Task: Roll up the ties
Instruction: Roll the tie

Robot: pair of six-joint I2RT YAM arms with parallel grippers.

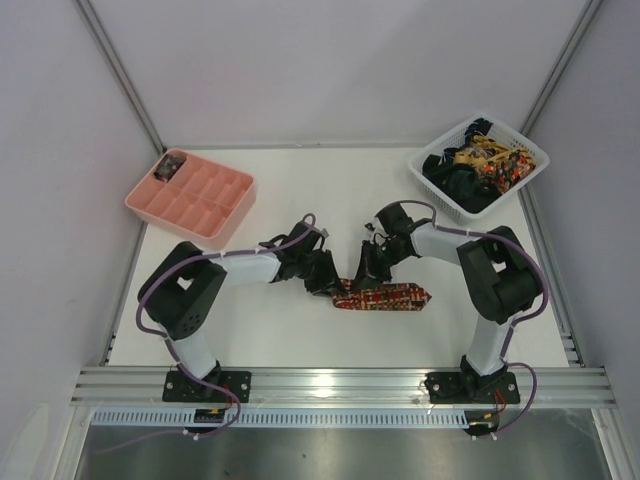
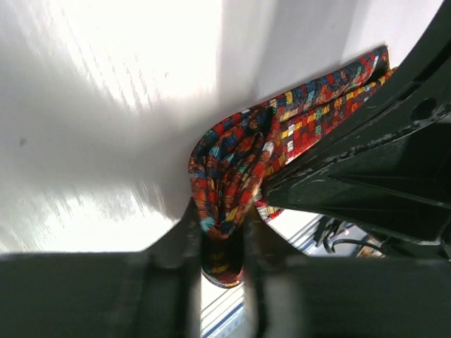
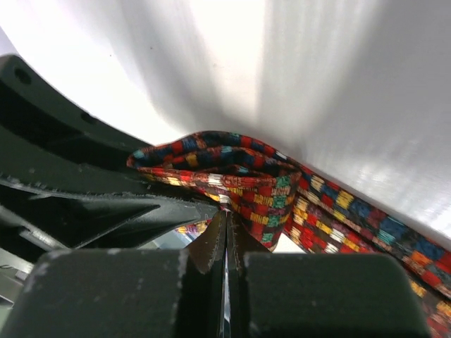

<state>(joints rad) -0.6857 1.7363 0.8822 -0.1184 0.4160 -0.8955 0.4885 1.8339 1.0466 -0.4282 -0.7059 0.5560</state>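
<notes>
Tie [image 2: 239, 155] fold | left tool [image 2: 224, 236] pinching | right tool [image 3: 225, 215] pinching | table [image 1: 300, 330] edges well apart

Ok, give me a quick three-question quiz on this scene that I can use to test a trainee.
1. Which far corner of the table holds the pink tray?
2. True or false: the white basket holds more ties.
3. The left gripper is closed on: A) the pink tray, B) the patterned tie, C) nothing.
Key: 1 far left; 2 true; 3 B.
</notes>
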